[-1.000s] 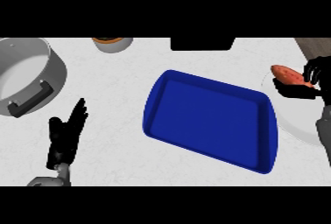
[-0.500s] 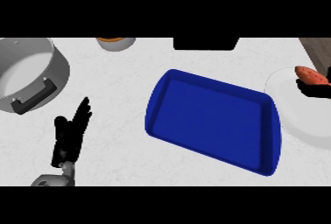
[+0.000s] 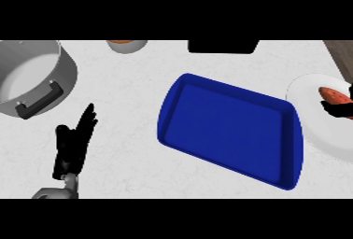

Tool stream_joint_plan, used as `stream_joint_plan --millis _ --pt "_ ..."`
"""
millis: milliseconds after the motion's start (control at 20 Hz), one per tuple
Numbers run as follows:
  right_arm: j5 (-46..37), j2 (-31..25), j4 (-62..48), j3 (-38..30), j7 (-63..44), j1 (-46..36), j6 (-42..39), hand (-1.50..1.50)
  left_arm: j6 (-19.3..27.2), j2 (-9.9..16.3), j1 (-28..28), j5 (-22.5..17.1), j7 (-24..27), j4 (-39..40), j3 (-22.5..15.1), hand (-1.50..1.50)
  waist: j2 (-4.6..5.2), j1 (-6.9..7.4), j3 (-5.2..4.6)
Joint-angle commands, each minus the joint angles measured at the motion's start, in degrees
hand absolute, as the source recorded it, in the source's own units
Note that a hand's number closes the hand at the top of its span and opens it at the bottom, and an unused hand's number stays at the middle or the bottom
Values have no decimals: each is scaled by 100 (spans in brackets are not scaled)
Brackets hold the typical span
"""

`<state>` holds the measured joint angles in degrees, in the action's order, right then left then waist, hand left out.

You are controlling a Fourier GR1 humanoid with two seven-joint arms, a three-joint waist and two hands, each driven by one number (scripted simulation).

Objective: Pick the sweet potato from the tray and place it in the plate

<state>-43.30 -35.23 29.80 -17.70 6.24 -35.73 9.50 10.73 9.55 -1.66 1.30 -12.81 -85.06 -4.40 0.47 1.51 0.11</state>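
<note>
Sweet potato [image 3: 335, 95]: orange-red, lying over the white plate at the view's right edge, partly cut off by that edge; underside hidden by black fingers, so contact with the plate cannot be told.
Plate [image 3: 312, 122]: white, round, on the counter just right of the tray, its right part out of view.
Right hand [image 3: 341, 110]: only black fingers showing at the right edge, curled round the lower side of the sweet potato, grasping it above the plate.
Tray [image 3: 228, 130]: deep blue, rectangular with rounded corners, set askew on the counter, long side running from upper left to lower right; nothing inside.
Left hand [image 3: 72, 147]: black, at lower left, resting over the counter, fingers straight and released, pointing up and slightly right; holding nothing, well apart from the tray.
Left forearm [image 3: 56, 191]: grey, only a short piece visible at the lower edge beneath the hand.
Pot [image 3: 31, 77]: grey metal, at upper left, with a black handle on its near side; pale interior.
Cup [image 3: 126, 45]: small, round, at the top edge, brownish-orange inside; mostly cut off.
Dark object [image 3: 223, 46]: black, at the top edge right of the cup; kind cannot be told.
Counter [image 3: 131, 116]: white, faintly marbled, carrying all of the above.
</note>
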Motion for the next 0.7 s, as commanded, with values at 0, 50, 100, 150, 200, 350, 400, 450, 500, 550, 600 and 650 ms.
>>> stream_joint_plan --millis 0,50,100,150,200,350,400,450,500,550,600,650 --pt "-74 -159 -779 122 232 -72 -716 150 -126 31 -174 -75 89 272 102 0 32 12 1" --pt "-86 -403 -959 76 308 -163 -851 150 12 -66 -344 54 184 400 74 0 29 -11 1" --pt "-130 -365 -1245 69 300 -356 -814 -150 -98 -27 -155 -19 207 333 72 0 46 76 6" --pt "-74 -360 -1403 -11 528 -219 -732 -150 87 -167 -103 91 -228 -181 -133 0 37 96 14" --pt "-218 -308 -1508 122 415 -453 -794 -150 -114 -106 -162 20 -118 -8 -121 0 38 90 10" --pt "8 -526 -1592 -53 1513 -247 -972 -150 7 -123 -149 101 -1 161 -18 0 27 28 9" --pt "193 -564 -1513 -191 1755 -264 -1137 -150 -42 -157 -265 26 287 454 75 0 25 -14 6" --pt "287 -474 -1400 -255 1697 -480 -1160 -150 -176 18 139 -38 175 -19 64 0 2 36 6" --pt "593 -516 -1295 -516 2092 -408 -1246 -150 5 -163 24 68 292 263 19 0 -1 -37 6" --pt "737 -495 -1275 -638 2248 -431 -1294 -150 56 -51 -341 61 -265 91 118 0 -7 -61 11" --pt "1107 -379 -1257 -975 2494 -389 -1301 -150 -101 -29 -26 -35 -27 45 83 0 -22 -63 15" --pt "1372 -400 -1284 -1249 2498 -449 -1287 -150 -149 46 92 -150 119 76 240 0 -16 -37 15"
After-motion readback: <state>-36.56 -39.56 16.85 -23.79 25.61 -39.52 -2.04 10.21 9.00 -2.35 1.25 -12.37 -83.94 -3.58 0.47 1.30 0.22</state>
